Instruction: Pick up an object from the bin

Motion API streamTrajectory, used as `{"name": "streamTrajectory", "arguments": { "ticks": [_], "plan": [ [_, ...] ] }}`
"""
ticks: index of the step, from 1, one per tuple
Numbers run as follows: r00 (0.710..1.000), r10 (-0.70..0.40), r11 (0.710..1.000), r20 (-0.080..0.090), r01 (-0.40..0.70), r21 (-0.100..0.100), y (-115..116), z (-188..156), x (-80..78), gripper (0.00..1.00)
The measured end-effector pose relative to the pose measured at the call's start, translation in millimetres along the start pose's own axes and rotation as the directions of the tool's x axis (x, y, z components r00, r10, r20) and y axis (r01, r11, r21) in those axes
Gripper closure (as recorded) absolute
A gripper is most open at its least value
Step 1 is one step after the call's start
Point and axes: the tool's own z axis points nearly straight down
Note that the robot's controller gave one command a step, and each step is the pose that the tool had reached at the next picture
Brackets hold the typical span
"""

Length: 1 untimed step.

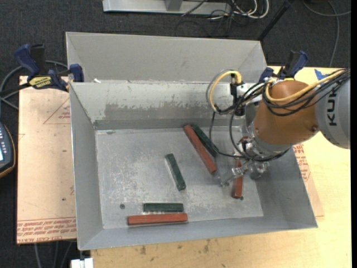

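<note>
In the camera view, the grey metal bin held a few loose bars on its floor. The robot arm reached in over the bin's right wall, its wrist under a rounded orange cover. On the pale link behind that cover the black letters "KU" could be read, the rest hidden by cables. The gripper sat low over the floor near the right wall, about midway between the back and front walls. Directly beneath it lay a short red-brown bar, its lower end pointing towards the front wall and its upper end hidden under the gripper. Whether the gripper was open, closed or clamped on that bar could not be told. Just to its left a long red-brown bar ran slantwise from the back wall, with a dark green bar lying close along its right side. Nearer the middle of the floor lay another dark green bar, tilted. Along the front wall a short dark green bar lay just behind a long red-brown bar, both parallel to that wall and well apart from the gripper.
</note>
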Motion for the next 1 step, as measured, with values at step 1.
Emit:
{"name": "streamTrajectory", "arguments": {
  "ticks": [1],
  "plan": [
    [1.000,0.000,1.000,-0.005,0.000,0.000,0.3,-0.2,2.7,1.00]
  ]
}}
